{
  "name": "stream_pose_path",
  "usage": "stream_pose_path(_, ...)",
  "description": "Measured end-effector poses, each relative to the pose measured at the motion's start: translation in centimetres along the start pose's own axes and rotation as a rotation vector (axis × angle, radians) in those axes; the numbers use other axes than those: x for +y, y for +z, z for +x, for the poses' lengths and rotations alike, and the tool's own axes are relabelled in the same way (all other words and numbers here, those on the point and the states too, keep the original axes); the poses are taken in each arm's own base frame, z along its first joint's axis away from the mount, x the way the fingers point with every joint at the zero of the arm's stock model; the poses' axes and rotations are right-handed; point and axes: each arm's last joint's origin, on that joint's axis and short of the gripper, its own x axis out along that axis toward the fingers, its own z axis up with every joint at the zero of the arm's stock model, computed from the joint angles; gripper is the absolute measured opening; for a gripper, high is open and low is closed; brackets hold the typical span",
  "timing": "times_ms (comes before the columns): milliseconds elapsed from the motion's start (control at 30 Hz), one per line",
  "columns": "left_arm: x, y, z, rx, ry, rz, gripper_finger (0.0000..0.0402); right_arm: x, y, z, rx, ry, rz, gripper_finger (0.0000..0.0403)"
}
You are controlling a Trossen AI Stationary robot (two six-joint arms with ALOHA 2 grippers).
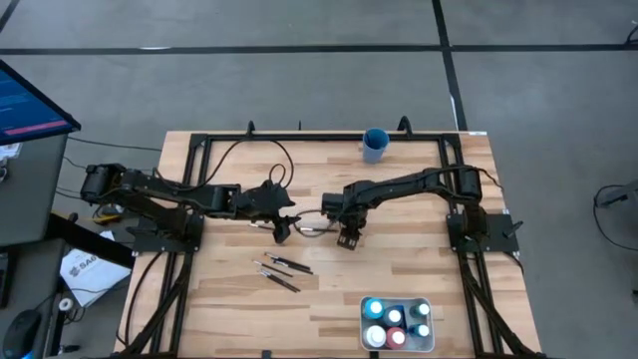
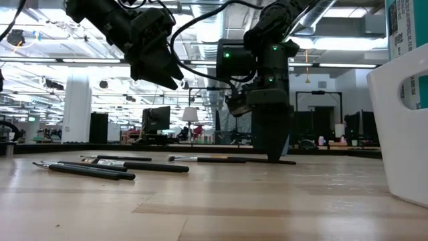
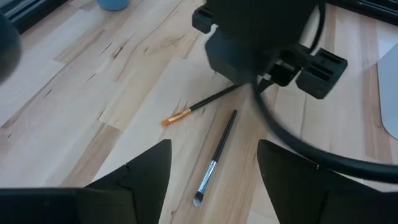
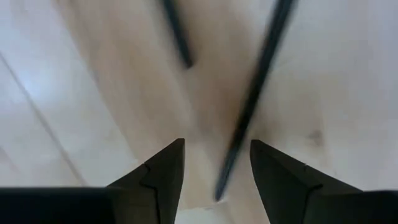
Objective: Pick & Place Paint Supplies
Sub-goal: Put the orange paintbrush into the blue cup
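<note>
Two thin dark paintbrushes lie flat on the wooden table between my grippers: one with an orange tip [image 3: 202, 106] and one with a pale tip [image 3: 217, 155]. My right gripper [image 4: 217, 168] points straight down, open. Its fingertips stand low over the table on either side of the handle end of a brush [image 4: 249, 106]. My left gripper [image 3: 214, 180] hangs open above the table, tilted down toward these brushes and holding nothing. Several more brushes [image 1: 282, 269] lie nearer the front. Several paint bottles [image 1: 397, 319] stand in the white tray [image 1: 363, 317].
A blue cup [image 1: 375, 145] stands at the table's far edge. The white tray is at the near right, and its wall [image 2: 401, 134] shows large in the low view. A black frame [image 1: 299, 135] runs around the table. Bare wood lies between the brushes and the tray.
</note>
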Motion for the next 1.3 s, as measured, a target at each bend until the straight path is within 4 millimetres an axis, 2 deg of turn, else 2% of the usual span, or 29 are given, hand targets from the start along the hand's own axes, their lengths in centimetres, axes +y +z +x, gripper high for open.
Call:
stream_pose_path(300,0.0,0.0,0.0,-0.002,0.0,0.0,0.0229,-0.6,-1.3,1.1,0.053,-0.002,0.04,0.0175)
stream_pose_path(400,0.0,0.0,0.0,-0.003,0.0,-0.001,0.0229,-0.2,-1.4,1.2,0.055,-0.009,0.054,0.0173)
stream_pose_path(633,0.0,0.1,0.0,-0.007,-0.001,-0.004,0.0229,1.2,-1.9,1.5,0.036,-0.07,0.008,0.0143)
stream_pose_path(867,0.0,0.1,0.0,-0.008,0.001,-0.004,0.0229,1.1,-1.9,2.1,0.064,-0.092,0.003,0.0102)
stream_pose_path(1300,0.0,0.1,0.0,-0.009,0.002,-0.005,0.0229,0.9,-1.6,2.1,0.007,-0.167,-0.007,0.0078)
